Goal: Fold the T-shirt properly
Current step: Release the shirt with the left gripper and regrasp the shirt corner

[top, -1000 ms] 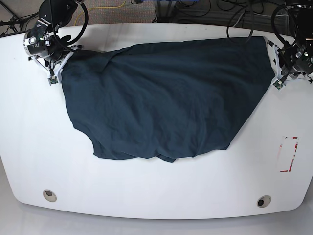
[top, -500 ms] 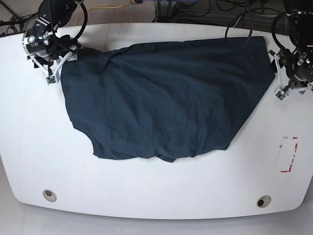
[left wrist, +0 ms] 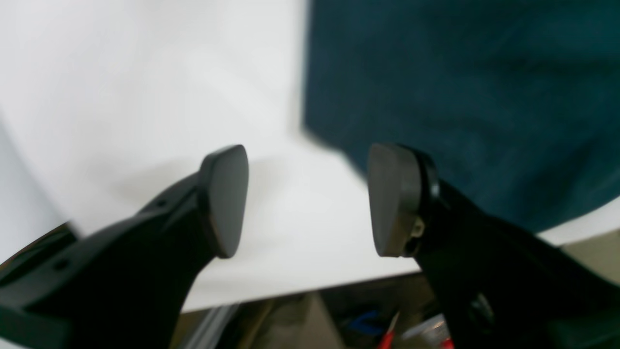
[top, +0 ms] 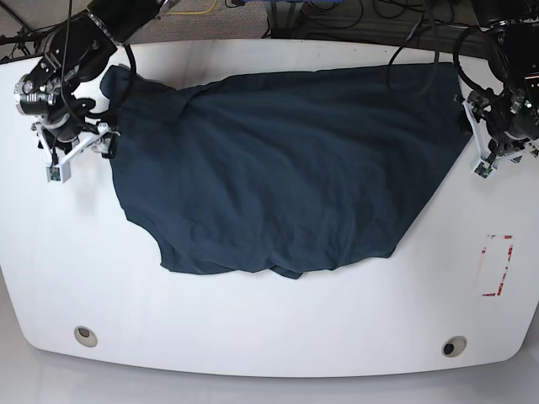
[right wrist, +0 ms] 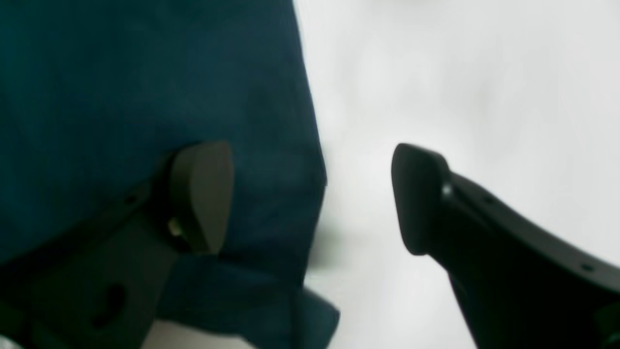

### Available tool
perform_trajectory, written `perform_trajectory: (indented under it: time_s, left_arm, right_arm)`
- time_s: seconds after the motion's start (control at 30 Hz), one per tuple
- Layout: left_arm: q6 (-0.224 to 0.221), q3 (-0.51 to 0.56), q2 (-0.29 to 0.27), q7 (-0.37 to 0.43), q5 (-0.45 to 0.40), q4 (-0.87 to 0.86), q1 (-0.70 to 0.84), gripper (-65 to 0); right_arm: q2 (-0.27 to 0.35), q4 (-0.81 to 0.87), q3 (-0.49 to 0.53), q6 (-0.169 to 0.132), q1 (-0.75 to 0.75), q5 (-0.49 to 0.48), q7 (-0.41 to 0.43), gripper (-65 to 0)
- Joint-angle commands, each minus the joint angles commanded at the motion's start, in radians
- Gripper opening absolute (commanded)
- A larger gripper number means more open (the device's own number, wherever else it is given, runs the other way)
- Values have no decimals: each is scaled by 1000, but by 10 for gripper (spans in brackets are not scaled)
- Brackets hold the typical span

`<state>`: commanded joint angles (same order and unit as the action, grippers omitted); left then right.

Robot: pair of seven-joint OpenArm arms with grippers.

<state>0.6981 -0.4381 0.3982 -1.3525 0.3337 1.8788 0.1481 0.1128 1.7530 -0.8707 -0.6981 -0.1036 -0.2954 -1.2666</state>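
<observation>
While the T-shirt lies spread wide and wrinkled across the far half of the white table, I have both arms sitting at its outer edges; on my left wrist feed the left gripper is spread apart with nothing between its pads, bare table under the gap, and the navy cloth lies just beyond and to the side of one fingertip; on the right wrist feed the right gripper is also parted, one finger over the fabric, the other over bare table, the shirt's edge running between them; I cannot tell whether that finger touches the cloth; from the base view both grippers sit just beside the shirt's side edges.
</observation>
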Motion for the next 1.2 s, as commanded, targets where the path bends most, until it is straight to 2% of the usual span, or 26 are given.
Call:
perform_trajectory:
  time_s: [0.23,0.47,0.73,0.87,1.0,1.2]
  left_arm:
    - [0,-40,-9,0,3,2,-23,-283]
    - [0,-129,-57,0,5,8,-57,-283]
    - [0,-183,-86,0,6,8,-106,-283]
    - [0,-184,-86,0,6,8,-106,-283]
    - [0,-184,-84,0,6,8,-110,-283]
    - [0,-184,-86,0,6,5,-106,-283]
  right_arm:
    - [84,-264,2,0,-141,0,43,-162]
    - [138,-473,11,0,-232,-5,75,-162]
    - [138,-586,97,0,-259,-8,167,-162]
    - [135,-629,97,0,-259,-8,184,-162]
    - [132,-694,104,0,-264,-8,238,-162]
    - [100,-712,104,0,-267,-3,238,-162]
